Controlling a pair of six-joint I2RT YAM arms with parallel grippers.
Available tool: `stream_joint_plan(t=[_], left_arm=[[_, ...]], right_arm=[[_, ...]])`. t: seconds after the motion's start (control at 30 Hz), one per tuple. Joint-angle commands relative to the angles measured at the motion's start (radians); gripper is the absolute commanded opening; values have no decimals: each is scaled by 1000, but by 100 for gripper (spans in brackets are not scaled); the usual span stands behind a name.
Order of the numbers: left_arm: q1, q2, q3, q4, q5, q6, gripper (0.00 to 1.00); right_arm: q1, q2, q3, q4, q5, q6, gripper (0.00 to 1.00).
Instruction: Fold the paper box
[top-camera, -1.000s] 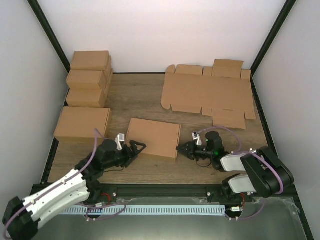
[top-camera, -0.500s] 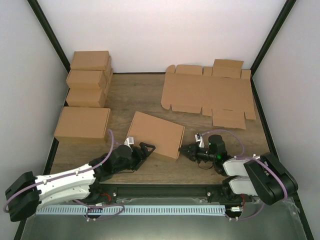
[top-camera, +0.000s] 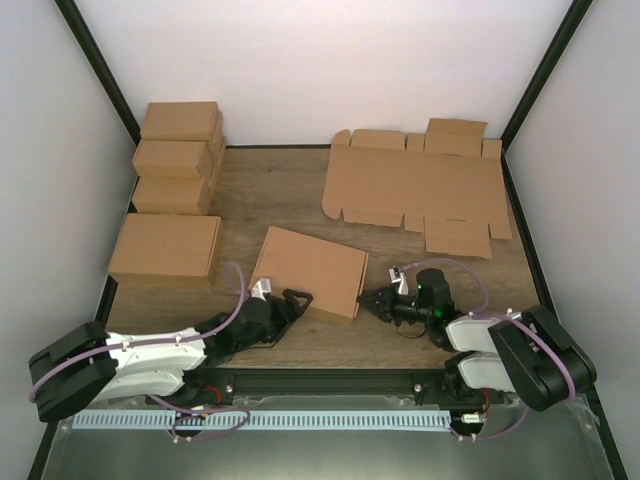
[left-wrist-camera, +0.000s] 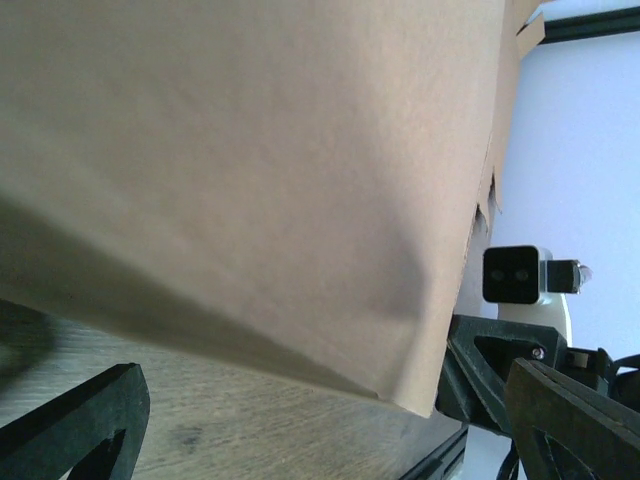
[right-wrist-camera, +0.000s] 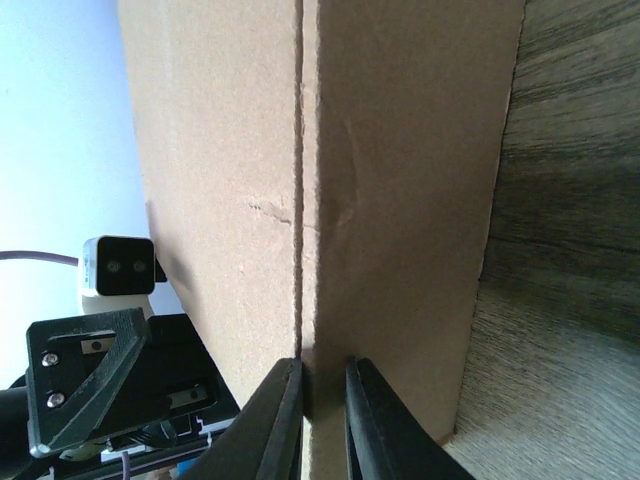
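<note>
Far left, by the wall: four plain brown cartons (top-camera: 170, 190), closed, packed close together. Beside them, the bare wood of the table (top-camera: 270, 190).

Next, low along the near edge: the left arm (top-camera: 150, 355), lying almost flat and pointing toward the middle. At its end, the left gripper (top-camera: 298, 299), just at the near-left edge of the paper box (top-camera: 310, 268) and spread wide. In the left wrist view, one black finger (left-wrist-camera: 75, 420) low on the left and the other low on the right, well apart, nothing pinched between them. Above them mostly the brown face of the box, with a shadow on the wood below. Touching the box or not: cannot tell.

In the middle of the table, near the front: the paper box itself, closed, turned a little askew, between the two grippers.

At its near-right corner: the right gripper (top-camera: 364, 298), narrow, clamped on a thin cardboard edge of the box. In the right wrist view, both fingers (right-wrist-camera: 283, 415) close together with the cardboard between them.

Behind, at the far right: flat brown sheets (top-camera: 415, 190) with notched edges, well apart from the box. Near right corner: the right arm (top-camera: 500, 345), folded.
</note>
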Motion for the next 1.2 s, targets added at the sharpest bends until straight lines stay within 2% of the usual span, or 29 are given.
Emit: stream_joint_plan(t=[0.0, 0.2, 0.47, 0.8, 0.9, 1.1, 1.17], left_arm=[[-8, -4, -54, 149, -75, -2, 100], [-8, 14, -60, 170, -104, -10, 100], [-19, 121, -60, 255, -86, -49, 100], [-71, 224, -60, 332, -151, -108, 100], [-71, 239, -60, 359, -179, -103, 95], [-69, 213, -97, 366, -253, -102, 77], [-68, 202, -88, 375, -256, -75, 75]], right_arm=[[-8, 21, 17, -53, 8, -30, 13], [-9, 32, 30, -55, 5, -35, 13], [-16, 41, 26, -59, 3, -41, 13], [-30, 9, 24, -100, 9, -58, 13], [-32, 3, 26, -105, 4, -61, 13], [-33, -4, 28, -105, 0, -58, 13], [-32, -6, 28, -106, -3, -58, 13]])
